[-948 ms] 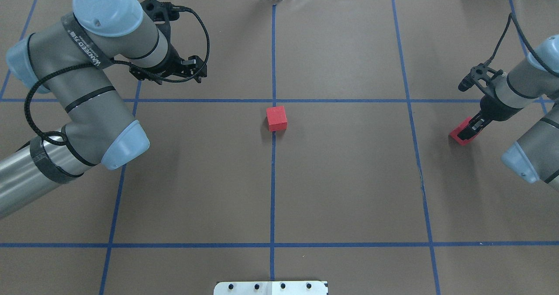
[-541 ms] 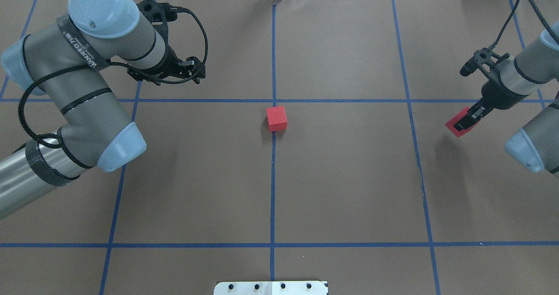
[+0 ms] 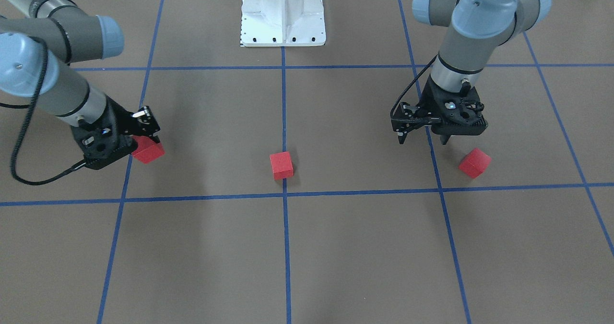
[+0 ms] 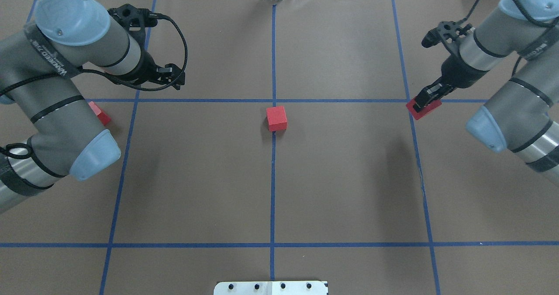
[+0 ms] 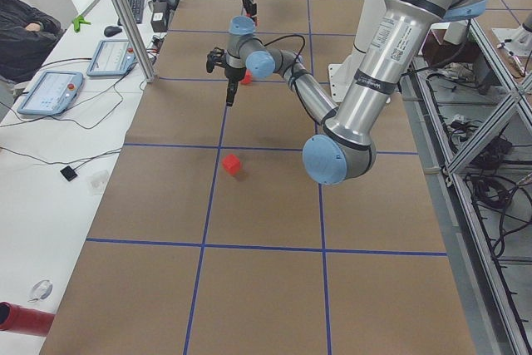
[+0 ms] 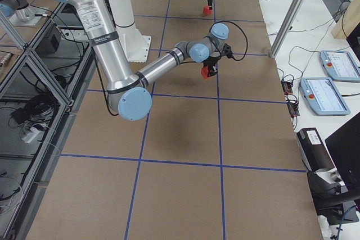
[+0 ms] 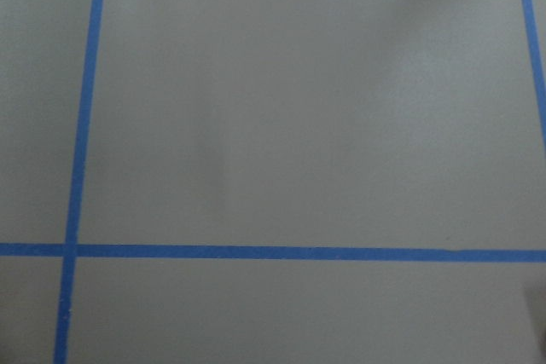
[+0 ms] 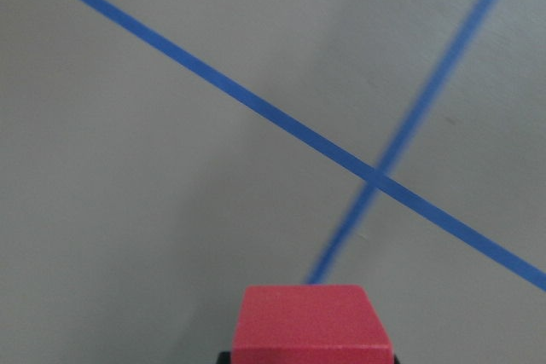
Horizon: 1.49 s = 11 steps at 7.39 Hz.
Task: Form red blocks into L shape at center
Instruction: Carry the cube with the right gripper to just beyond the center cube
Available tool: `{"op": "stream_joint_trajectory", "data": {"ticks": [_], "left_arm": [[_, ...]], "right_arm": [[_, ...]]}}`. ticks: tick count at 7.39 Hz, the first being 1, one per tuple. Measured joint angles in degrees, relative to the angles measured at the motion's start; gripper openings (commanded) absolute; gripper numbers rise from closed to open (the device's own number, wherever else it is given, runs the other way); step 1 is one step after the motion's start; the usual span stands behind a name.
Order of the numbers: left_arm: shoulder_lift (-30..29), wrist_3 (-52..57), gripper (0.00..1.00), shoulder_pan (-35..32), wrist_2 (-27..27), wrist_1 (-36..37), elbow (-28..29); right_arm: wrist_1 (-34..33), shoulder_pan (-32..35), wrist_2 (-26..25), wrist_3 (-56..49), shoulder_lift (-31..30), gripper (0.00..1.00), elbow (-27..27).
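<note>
Currently the right gripper (image 4: 422, 102) holds 1 red block (image 4: 426, 111).

Robotics lab: grid-taped table (image 4: 349, 190), teach pendants (image 6: 336, 64), aluminium framing (image 5: 125, 14)

Plain matte red on all three red blocks (image 3: 281, 165) (image 3: 474, 162) (image 3: 149, 152). Dull brown over the table (image 4: 349, 185), crossed with a grid of blue tape lines (image 4: 273, 190). Grey on left arm (image 4: 56, 116) and right arm (image 4: 522, 96) alike, with pale blue joint caps (image 4: 94, 155). Black on the left gripper (image 3: 444, 140) and the right gripper (image 4: 422, 106). White on the base plate (image 3: 283, 21), dotted with a row of small black holes (image 3: 274, 40).
</note>
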Motion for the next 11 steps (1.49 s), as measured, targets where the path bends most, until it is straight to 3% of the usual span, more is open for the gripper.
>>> {"op": "stream_joint_trajectory", "data": {"ticks": [5, 8, 11], "left_arm": [[8.54, 11.55, 1.00, -7.32, -3.00, -2.99, 0.41], [9.16, 11.87, 1.00, -7.58, -3.22, -3.75, 1.20], [9.59, 11.88, 1.00, -7.59, -3.92, -3.84, 1.26]], "right_arm": [[-0.42, -16.10, -15.58, 31.59, 13.37, 0.00, -2.30], [-0.88, -20.50, -20.93, 39.17, 18.34, 0.00, -7.75], [-0.41, -20.78, -22.24, 40.31, 20.42, 0.00, -12.12]]}}
